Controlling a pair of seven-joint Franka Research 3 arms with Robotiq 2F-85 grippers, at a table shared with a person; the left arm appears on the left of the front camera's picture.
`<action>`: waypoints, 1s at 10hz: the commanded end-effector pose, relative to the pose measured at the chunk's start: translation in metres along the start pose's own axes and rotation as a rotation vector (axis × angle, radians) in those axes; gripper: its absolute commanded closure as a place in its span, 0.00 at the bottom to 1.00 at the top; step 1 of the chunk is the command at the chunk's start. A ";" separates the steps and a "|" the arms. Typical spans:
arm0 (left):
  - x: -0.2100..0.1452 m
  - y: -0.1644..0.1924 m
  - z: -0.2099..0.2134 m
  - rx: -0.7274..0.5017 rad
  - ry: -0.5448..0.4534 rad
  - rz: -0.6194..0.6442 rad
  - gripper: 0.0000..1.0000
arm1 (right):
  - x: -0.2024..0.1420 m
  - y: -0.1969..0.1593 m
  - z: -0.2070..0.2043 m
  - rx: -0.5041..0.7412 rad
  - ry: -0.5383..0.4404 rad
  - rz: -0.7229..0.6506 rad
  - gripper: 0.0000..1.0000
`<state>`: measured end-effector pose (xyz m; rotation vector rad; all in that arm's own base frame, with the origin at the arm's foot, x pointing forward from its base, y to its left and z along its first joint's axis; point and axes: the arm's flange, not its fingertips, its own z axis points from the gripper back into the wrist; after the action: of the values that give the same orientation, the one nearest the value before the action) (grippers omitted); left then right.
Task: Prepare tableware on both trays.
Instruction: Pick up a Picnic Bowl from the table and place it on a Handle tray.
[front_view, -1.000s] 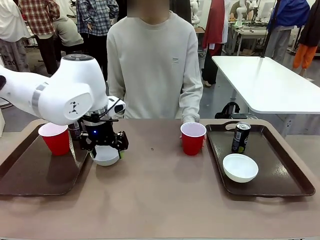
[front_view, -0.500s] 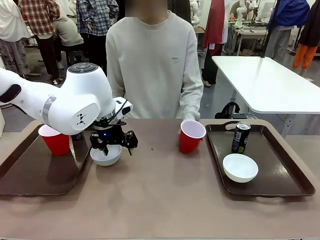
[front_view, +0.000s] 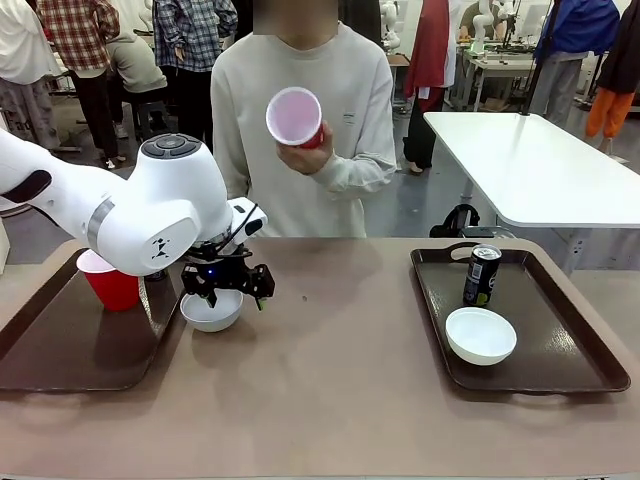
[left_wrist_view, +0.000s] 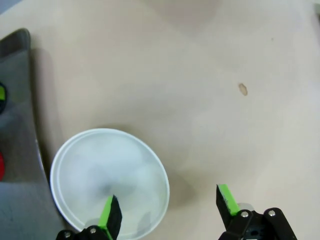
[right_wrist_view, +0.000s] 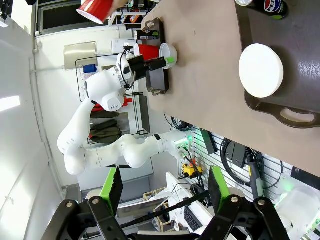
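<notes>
My left wrist camera looks straight down. My left gripper (left_wrist_view: 168, 205) is spread wide and empty, with one green pad over the hollow of the small round white bowl (left_wrist_view: 110, 182) and the other over the bare tan table (left_wrist_view: 225, 100). The front camera adds that this bowl stands upright on the table, just beside the left dark brown plastic tray (front_view: 60, 350), which carries a red plastic cup (front_view: 110, 283). The person's hand (front_view: 312, 152) holds a second red cup (front_view: 296, 118) tilted at chest height. My right gripper (right_wrist_view: 164, 182) hangs released and empty. Beyond it is the right tray (right_wrist_view: 300, 117), with a second white bowl (right_wrist_view: 261, 70) and a slim dark drink can (right_wrist_view: 270, 6).
</notes>
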<state>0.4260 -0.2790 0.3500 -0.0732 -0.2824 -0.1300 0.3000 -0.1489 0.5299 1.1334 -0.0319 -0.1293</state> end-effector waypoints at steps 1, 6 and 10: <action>0.001 -0.011 -0.007 0.024 -0.061 0.059 0.00 | 0.000 0.002 -0.001 0.020 -0.002 0.002 0.10; 0.000 -0.010 -0.008 0.044 -0.066 0.055 0.00 | 0.000 0.002 -0.001 0.020 -0.002 0.002 0.10; 0.002 -0.006 -0.018 0.052 -0.079 0.022 0.57 | 0.000 0.002 -0.001 0.020 -0.002 0.002 0.10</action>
<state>0.4292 -0.2775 0.3439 -0.0409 -0.3165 -0.1356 0.3000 -0.1489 0.5299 1.1334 -0.0319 -0.1293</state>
